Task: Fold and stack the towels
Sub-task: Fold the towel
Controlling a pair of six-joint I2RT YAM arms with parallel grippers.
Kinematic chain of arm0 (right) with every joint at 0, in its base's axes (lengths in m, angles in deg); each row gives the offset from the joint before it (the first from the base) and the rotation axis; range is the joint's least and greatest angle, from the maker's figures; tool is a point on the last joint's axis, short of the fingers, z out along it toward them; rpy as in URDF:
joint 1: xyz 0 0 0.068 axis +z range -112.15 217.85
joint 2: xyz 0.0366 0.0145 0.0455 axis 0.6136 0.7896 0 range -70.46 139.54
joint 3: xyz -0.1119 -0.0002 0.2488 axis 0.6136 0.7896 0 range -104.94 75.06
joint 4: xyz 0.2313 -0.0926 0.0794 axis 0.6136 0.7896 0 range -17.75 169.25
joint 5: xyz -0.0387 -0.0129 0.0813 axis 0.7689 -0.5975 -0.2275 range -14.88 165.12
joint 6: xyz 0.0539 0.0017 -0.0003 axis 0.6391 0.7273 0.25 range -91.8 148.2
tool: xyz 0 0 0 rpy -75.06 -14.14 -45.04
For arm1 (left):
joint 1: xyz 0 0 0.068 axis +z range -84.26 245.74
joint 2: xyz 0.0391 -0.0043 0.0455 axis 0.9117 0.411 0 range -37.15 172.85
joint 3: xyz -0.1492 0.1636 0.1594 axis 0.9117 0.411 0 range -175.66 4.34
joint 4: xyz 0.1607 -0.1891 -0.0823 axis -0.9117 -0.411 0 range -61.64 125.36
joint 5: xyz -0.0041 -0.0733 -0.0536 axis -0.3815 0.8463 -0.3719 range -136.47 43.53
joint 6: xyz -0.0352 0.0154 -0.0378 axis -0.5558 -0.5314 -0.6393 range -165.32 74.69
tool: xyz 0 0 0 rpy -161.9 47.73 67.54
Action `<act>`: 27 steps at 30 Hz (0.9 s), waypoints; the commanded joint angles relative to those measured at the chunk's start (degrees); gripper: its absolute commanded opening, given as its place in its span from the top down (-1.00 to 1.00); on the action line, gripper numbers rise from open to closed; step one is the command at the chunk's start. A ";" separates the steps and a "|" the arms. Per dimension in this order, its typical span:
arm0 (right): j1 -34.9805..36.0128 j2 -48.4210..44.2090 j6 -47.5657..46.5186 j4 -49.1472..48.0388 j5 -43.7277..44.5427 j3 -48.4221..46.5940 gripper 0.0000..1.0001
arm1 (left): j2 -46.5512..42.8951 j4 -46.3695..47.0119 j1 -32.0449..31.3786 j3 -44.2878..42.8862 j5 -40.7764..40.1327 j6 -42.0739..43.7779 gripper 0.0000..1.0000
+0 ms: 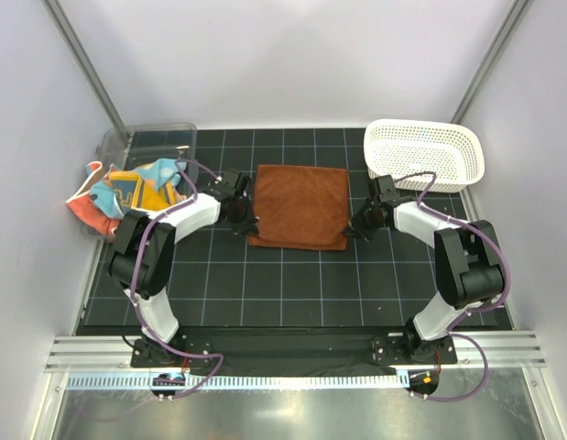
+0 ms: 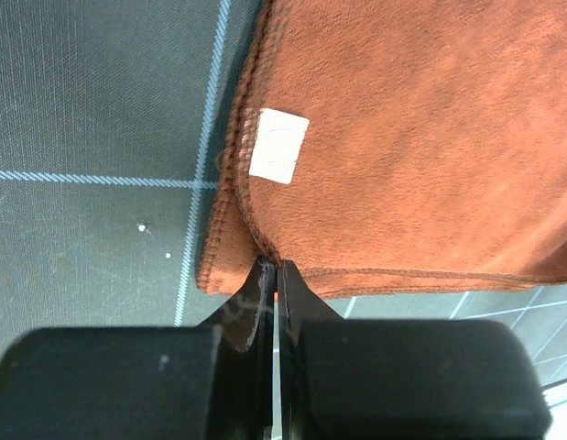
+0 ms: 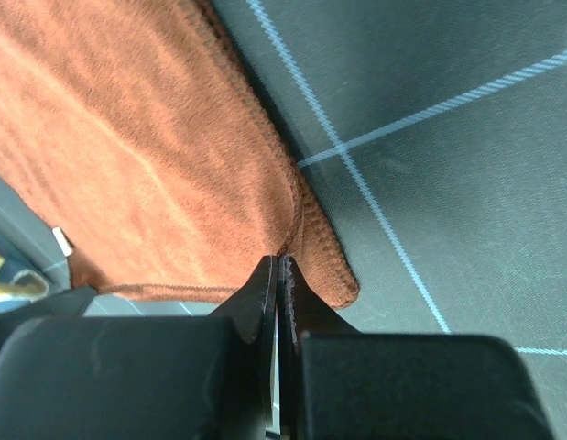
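Left gripper (image 2: 274,275): clenched; the jaws meet with no gap, pinching the stitched hem at the near-left corner of the rust-brown towel (image 2: 420,137).
Right gripper (image 3: 278,273): clenched likewise, nipping the hem at the near-right corner of the same towel; a lower layer of cloth juts out just beside the tips.
Labels and writing: one white tag (image 2: 278,145), sewn close to the towel's left hem, just beyond the left gripper. It is blank on the side that shows, with no brand or lettering readable.
Rust-brown towel, position: flat in the middle of the gridded mat (image 1: 292,284), between the two grippers, lying in two layers along its near edge. Its far edge runs roughly parallel to the grid lines.
Container, left: clear bin (image 1: 146,142) at the far-left corner of the worktop. The patterned towels (image 1: 136,188) are heaped at its near end, blue with yellow print on top and coral-red low at the left. Cannot tell how much of the heap sits inside the bin.
Container, right: white lattice basket (image 1: 425,154) at the far-right corner, a small gap away from the towel.
Surroundings: purple cables (image 1: 187,170) loop along both arms. The left arm's elbow stands just beside the heap, and the right arm's cable arches in front of the basket's near wall.
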 commanded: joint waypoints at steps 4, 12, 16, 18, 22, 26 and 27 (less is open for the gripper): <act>0.37 -1.44 -3.78 0.81 -3.50 -6.65 0.98 | -1.52 -7.56 -0.19 -8.43 -1.56 1.87 1.00; 0.37 -7.25 -7.21 -7.52 -5.69 7.29 0.98 | -5.49 -4.69 -0.19 2.18 -2.80 2.76 1.00; 0.37 -6.98 -7.56 -11.13 -6.49 11.00 0.98 | -6.19 0.07 -0.27 7.55 -0.24 2.05 1.00; 0.37 -8.12 -8.44 -11.31 -5.87 11.62 0.98 | -6.98 0.61 -0.36 8.52 -0.07 2.49 1.00; 0.37 -8.57 -9.93 -11.48 -6.04 12.15 0.98 | -7.42 1.84 -0.27 9.75 1.51 3.02 1.00; 0.37 -9.18 -9.93 -11.84 -7.80 11.45 0.98 | -8.91 1.40 -0.36 8.62 1.43 2.93 1.00; 0.28 -9.62 -10.20 -10.97 -7.80 10.58 0.98 | -9.18 -0.51 -0.27 7.22 1.34 3.19 1.00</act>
